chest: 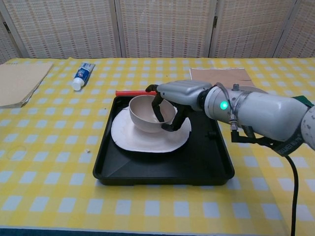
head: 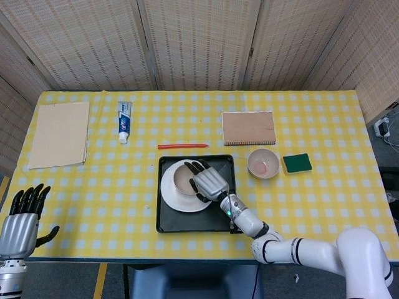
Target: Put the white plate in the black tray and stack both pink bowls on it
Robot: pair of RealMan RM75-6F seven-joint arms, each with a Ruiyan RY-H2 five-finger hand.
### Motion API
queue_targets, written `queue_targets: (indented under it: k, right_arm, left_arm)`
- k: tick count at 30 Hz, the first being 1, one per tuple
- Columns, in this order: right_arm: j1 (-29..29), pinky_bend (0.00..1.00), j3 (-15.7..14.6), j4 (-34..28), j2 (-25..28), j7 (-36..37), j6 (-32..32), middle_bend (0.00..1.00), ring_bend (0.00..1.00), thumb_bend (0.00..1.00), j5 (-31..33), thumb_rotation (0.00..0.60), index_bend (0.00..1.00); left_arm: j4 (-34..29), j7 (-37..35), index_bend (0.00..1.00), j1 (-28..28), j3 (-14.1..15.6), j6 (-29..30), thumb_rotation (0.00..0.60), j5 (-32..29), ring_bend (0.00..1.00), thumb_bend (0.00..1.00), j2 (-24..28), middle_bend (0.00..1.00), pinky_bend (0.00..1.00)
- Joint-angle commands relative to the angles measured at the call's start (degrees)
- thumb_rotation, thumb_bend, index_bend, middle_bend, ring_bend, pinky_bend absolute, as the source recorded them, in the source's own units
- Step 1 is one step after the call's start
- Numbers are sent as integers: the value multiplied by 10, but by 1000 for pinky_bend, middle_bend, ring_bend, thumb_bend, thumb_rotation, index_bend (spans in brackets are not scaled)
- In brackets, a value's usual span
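The right robot hand (chest: 170, 105) is grasping the first pink bowl (chest: 147, 114) by its rim, with fingers (chest: 158, 109) reaching inside the bowl and others wrapping the outer wall. The bowl is sitting on or just above the white plate (chest: 142, 140), toward the plate's far side rather than its centre; whether the base is touching cannot be told. The plate is already lying in the black tray (chest: 197, 167), in its left half. The second pink bowl (head: 264, 163) is standing on the desk (head: 324, 205) to the right of the tray, beside the green sponge (head: 297, 163). The left robot hand (head: 22, 224) is hanging released at the desk's near left corner, fingers apart, holding nothing.

Failure risks from this position:
- Releasing before the base is seated would likely be dropping the bowl, tipping it or shifting the plate.
- Fingers inside the rim may be dragging the bowl on withdrawal, pulling it over the plate's edge.
- The off-centre placement is leaving less margin for stacking the second bowl squarely.
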Motion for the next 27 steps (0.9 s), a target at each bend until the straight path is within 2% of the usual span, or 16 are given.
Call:
queue_targets:
  k: [1, 3, 8, 12, 17, 20, 27]
  right_arm:
    - [4, 0, -4, 1, 1, 10, 0, 19, 0, 449, 2, 600, 658]
    - [5, 0, -7, -2, 5, 13, -1, 3, 0, 449, 5, 600, 545]
    - [9, 0, -22, -25, 24, -7, 9, 0, 0, 449, 23, 600, 185]
    - [8, 0, -29, -53, 44, -19, 28, 0, 0, 450, 35, 600, 36]
    - [-13, 0, -38, -97, 86, -8, 69, 0, 0, 448, 12, 600, 0]
    - [-42, 0, -44, -116, 120, 32, 95, 0, 0, 449, -13, 600, 0]
    - [-105, 0, -71, -93, 182, 128, 132, 0, 0, 450, -65, 600, 0]
  left_arm:
    - [1, -1, 0, -1, 1, -2, 600, 1, 0, 237, -1, 70, 0]
    - [1, 0, 0, -2, 1, -3, 600, 1, 0, 237, -1, 70, 0]
    - [1, 2, 0, -2, 1, -5, 600, 0, 0, 287, -2, 70, 0]
    - [1, 2, 0, -2, 2, -6, 600, 4, 0, 290, -3, 70, 0]
    - [-1, 1, 0, 0, 4, -2, 600, 9, 0, 288, -2, 70, 0]
    - [-1, 4, 0, 1, 6, -2, 600, 12, 0, 288, -3, 70, 0]
    - [-5, 17, 0, -1, 12, -6, 600, 19, 0, 288, -8, 70, 0]
